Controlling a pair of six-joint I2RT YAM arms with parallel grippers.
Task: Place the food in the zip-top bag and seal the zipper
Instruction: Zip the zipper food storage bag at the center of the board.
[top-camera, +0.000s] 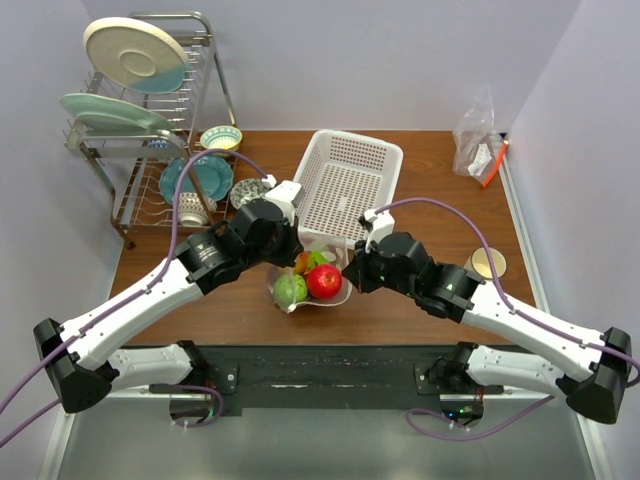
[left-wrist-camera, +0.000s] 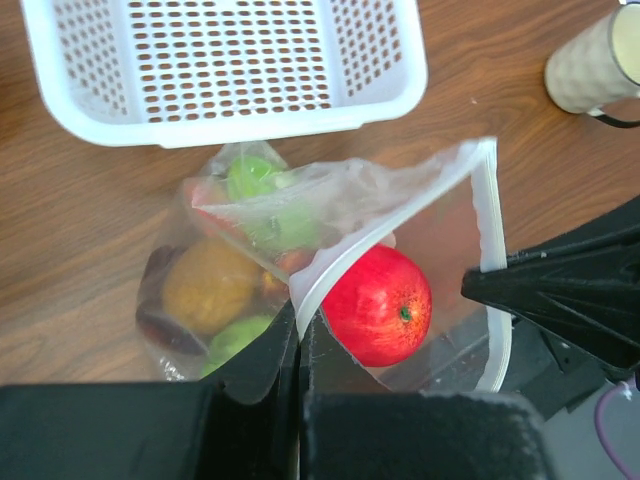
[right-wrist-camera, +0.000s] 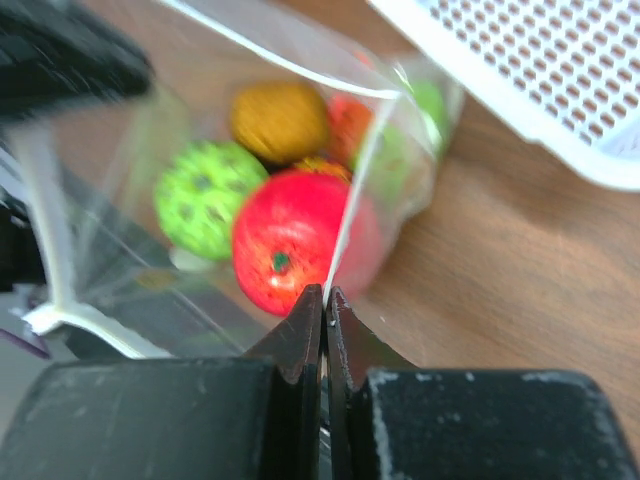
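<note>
Left gripper (left-wrist-camera: 300, 325): jaws pressed together on the zipper (left-wrist-camera: 489, 230), pinching that pale strip at one end of the mouth.
Right gripper (right-wrist-camera: 324, 300): jaws closed on the thin mouth edge at the opposite end.
Zip-top bag (left-wrist-camera: 400, 200): lies on the table (top-camera: 430, 300) between the two grippers. Its mouth is unsealed, spread open and turned toward the arms.
Red apple (left-wrist-camera: 377, 305): inside the mouth, nearest the fingertips and between the grippers.
Deeper in the bag: a bumpy green ball (right-wrist-camera: 200, 200) beside the apple. A dull orange fruit (left-wrist-camera: 210, 285) and a second green ball (left-wrist-camera: 250, 178) lie toward the closed end.
White basket (top-camera: 345, 185): just beyond the bag's closed end.
Far left: dish rack (top-camera: 150, 130) holding plates.
Far right corner: another clear bag (top-camera: 478, 135) with a red-orange strip, well apart from the grippers.
</note>
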